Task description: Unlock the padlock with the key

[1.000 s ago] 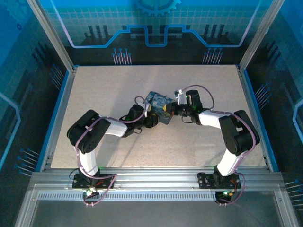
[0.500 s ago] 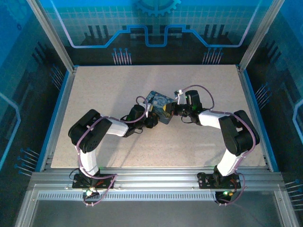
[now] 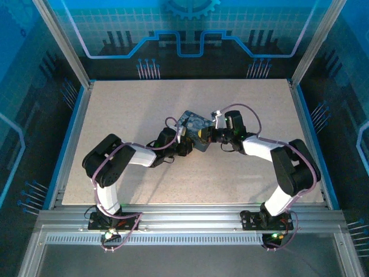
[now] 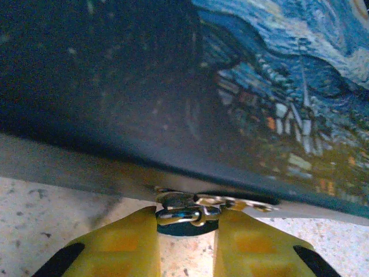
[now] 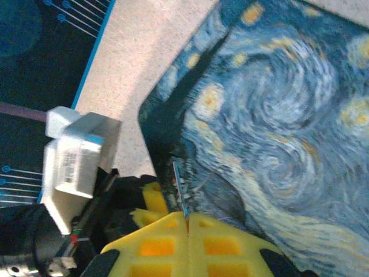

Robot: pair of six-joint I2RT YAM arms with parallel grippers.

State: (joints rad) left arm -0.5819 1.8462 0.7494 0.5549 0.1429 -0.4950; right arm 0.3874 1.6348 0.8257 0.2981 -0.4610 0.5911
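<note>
The tin (image 3: pixel 194 123) is seen lying near the middle of the table (image 3: pixel 127 109), turned off square, and both arms are bent in toward it, one from each side.

On the left, the left gripper (image 4: pixel 187 224) is set low against the tin's edge. Its yellow fingers (image 4: pixel 130 242) are clenched on the padlock (image 4: pixel 180 214). The small metal body is pinched between the two pads, and a silvery loop of shackle is seen across the top of it. The padlock is held right under the tin's lower rim, with the dark painted side of the tin looming above it. Whether lock and tin touch cannot be told. Speckled table is seen on either side of the fingers.

On the right, the right gripper (image 5: pixel 187 222) is clamped tight, yellow pads pressed flat together, and the key (image 5: pixel 180 184) is grasped in the seam between them. A thin grey sliver is seen sticking straight out from the fingertips. It is pointed along the tin's dark corner edge, beside the swirling blue and yellow of the lid. Whether its tip rests on the tin cannot be told.

A white box (image 5: pixel 75 167) on the left wrist is seen just beside that corner.

From above, the two grippers are seen close together at the tin's near side.
</note>
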